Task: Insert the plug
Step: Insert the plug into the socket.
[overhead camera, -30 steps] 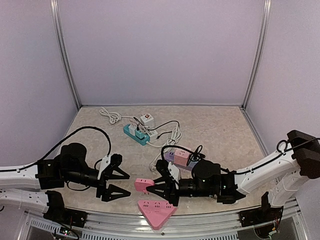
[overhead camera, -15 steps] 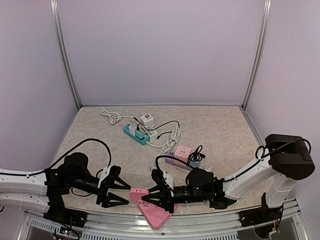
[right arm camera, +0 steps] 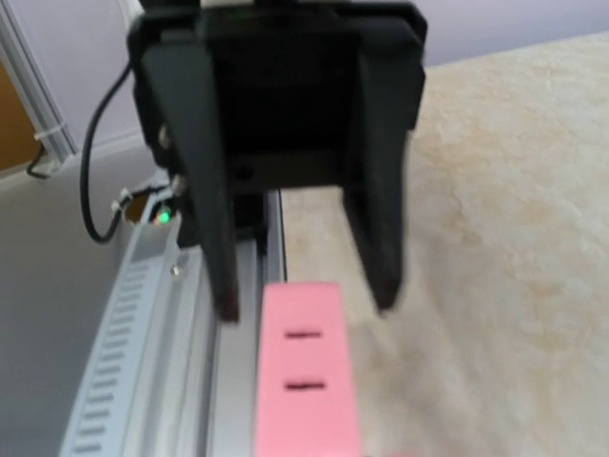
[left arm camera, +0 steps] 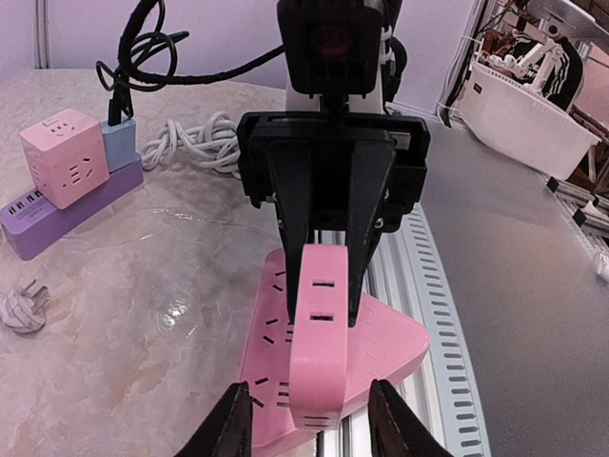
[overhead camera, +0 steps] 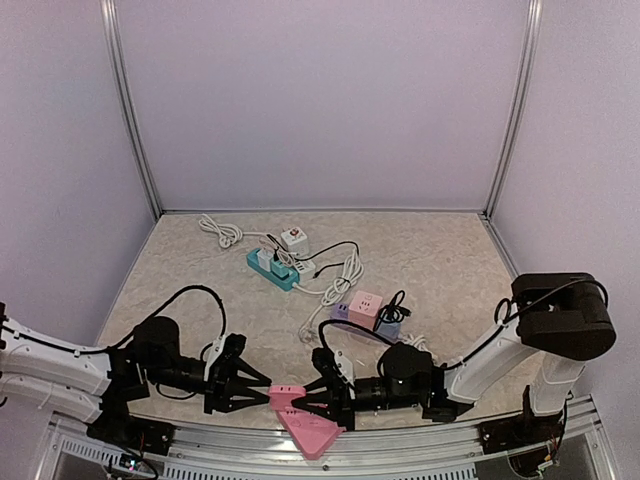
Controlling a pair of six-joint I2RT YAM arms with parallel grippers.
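The right gripper (left arm camera: 324,307) is clamping the pink plug (left arm camera: 316,371) at the end away from the left gripper (left arm camera: 312,424), holding it out just over the pink triangular strip (left arm camera: 390,347). The left gripper is standing part open, the plug's free end lying between its fingers, no contact showing. Nothing is seated yet, I'm judging: the second grip and the push into a socket are all remaining. The prongs are hiding underneath, and the right wrist view is blurring badly.

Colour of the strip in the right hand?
Pink; the strip shows best in left wrist view.
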